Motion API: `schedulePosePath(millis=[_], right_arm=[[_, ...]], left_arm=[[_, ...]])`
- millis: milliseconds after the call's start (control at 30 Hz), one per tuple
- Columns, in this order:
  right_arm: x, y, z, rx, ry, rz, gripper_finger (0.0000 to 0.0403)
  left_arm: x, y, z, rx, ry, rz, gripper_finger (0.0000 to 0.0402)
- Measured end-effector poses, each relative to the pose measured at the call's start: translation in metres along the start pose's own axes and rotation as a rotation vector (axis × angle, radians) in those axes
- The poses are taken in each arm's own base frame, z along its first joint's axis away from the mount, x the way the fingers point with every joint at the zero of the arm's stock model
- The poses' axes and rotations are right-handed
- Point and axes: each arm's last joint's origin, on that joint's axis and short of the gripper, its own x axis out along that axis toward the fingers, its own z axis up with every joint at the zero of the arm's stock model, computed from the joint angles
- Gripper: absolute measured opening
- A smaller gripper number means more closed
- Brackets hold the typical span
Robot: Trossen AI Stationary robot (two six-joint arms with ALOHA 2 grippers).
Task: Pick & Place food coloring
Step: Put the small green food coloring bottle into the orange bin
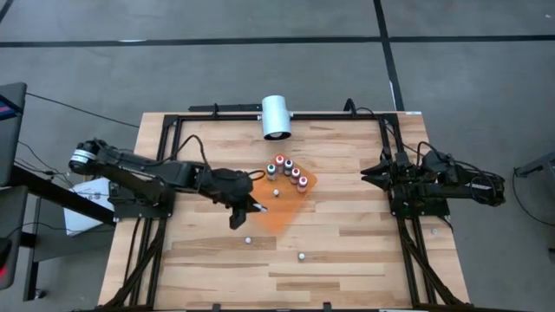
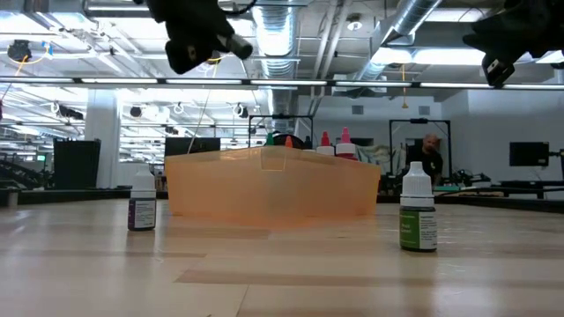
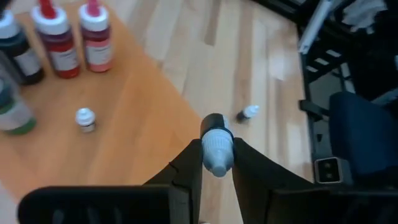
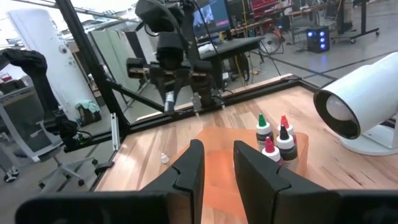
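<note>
The left hand (image 3: 216, 163) is gripping one small food coloring bottle (image 3: 217, 151) by its cap, which points back toward the wrist, raised over the near-left edge of the orange sheet (image 1: 290, 204). The grouped bottles (image 1: 287, 172) are standing to its far right on that sheet. Two loose bottles (image 1: 248, 240) are standing on the table (image 1: 347, 251) nearer. The right hand (image 1: 368, 172) is waiting, holding nothing, at the right side. The held bottle's colour is hidden.

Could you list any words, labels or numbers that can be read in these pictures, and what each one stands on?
None can be read.
Purple-labelled bottle: print too blurred.
Green-labelled bottle: print too small.
Red bottles on the orange sheet: labels blurred.
</note>
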Motion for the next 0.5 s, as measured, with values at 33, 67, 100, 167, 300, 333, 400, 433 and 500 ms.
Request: schedulePosePath(millis=[33,67,100,167,300,333,400,433,500], right_arm=[[0.000,0.000,0.000,0.000,0.000,0.000,0.0075],[0.000,0.000,0.000,0.000,0.000,0.000,0.0075],[0.000,0.000,0.000,0.000,0.000,0.000,0.0075],[0.000,0.000,0.000,0.000,0.000,0.000,0.0075],[0.000,0.000,0.000,0.000,0.000,-0.001,0.0075],[0.000,0.000,0.000,0.000,0.000,-0.001,0.0075],[0.000,0.000,0.000,0.000,-0.001,-0.001,0.0075],[0.000,0.000,0.000,0.000,0.000,-0.001,0.0075],[0.000,0.000,0.000,0.000,-0.001,-0.001,0.0075]], left_arm=[[0.002,0.003,0.002,-0.001,0.009,0.016,0.0062],[0.003,0.005,0.005,0.004,0.021,0.033,0.0062],[0.006,0.007,0.007,0.017,0.045,0.054,0.0062],[0.013,0.009,0.014,0.051,0.092,0.106,0.0062],[0.034,0.011,0.032,0.139,0.225,0.195,0.0062],[0.040,0.013,0.036,0.151,0.267,0.218,0.0062],[0.050,0.019,0.042,0.170,0.366,0.287,0.0062],[0.055,0.023,0.044,0.175,0.407,0.321,0.0062],[0.064,0.031,0.049,0.178,0.475,0.376,0.0062]])
